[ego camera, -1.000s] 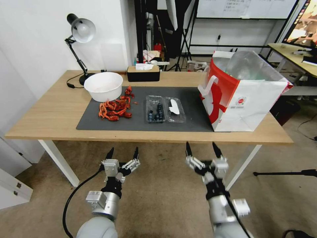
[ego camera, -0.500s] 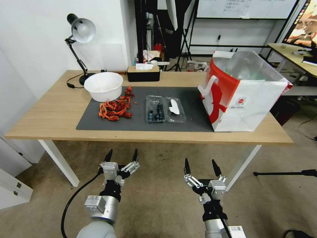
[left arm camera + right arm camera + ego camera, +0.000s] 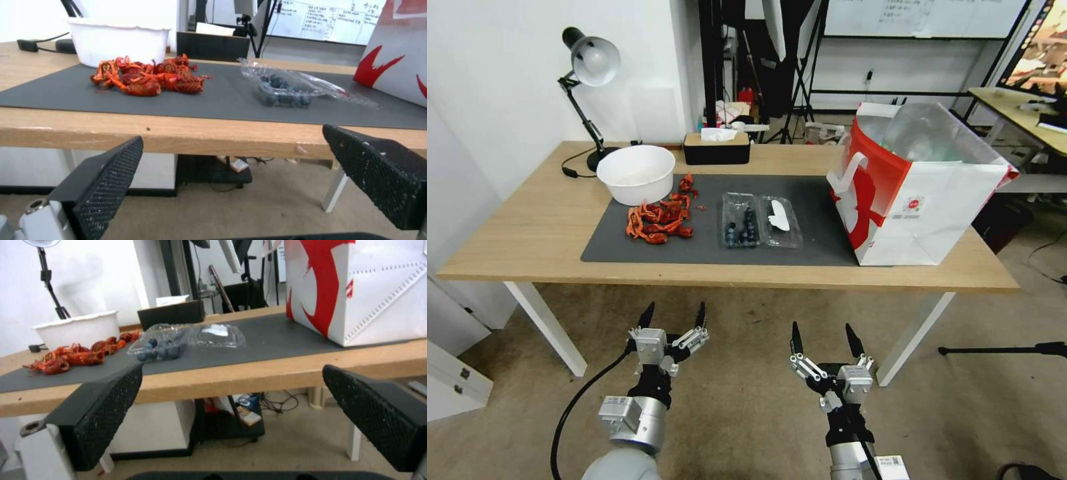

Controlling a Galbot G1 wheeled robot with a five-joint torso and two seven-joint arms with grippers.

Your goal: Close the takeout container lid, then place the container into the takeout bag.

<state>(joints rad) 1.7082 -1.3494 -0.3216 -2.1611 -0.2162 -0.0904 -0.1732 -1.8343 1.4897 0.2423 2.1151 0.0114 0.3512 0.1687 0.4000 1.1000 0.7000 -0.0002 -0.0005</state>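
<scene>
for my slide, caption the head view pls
Both open grippers, left and right, below the table edge; takeout container lies open beside takeout bag.

Open mat (image 3: 817, 230) between takeout container (image 3: 740, 223) and takeout bag (image 3: 917, 190); crayfish pile (image 3: 657, 217) and white bowl (image 3: 636, 173) crowding its left; tissue box (image 3: 716, 148) behind; bare mat in front.

In the head view the bag (image 3: 920, 193) hides its own floor behind its near wall, and the print on its small round logo is too small to read. In the left wrist view the bag (image 3: 396, 50) is cut off at the upper right corner. At the bottom of the head view, the right arm runs out of frame below the right hand (image 3: 822, 340).
</scene>
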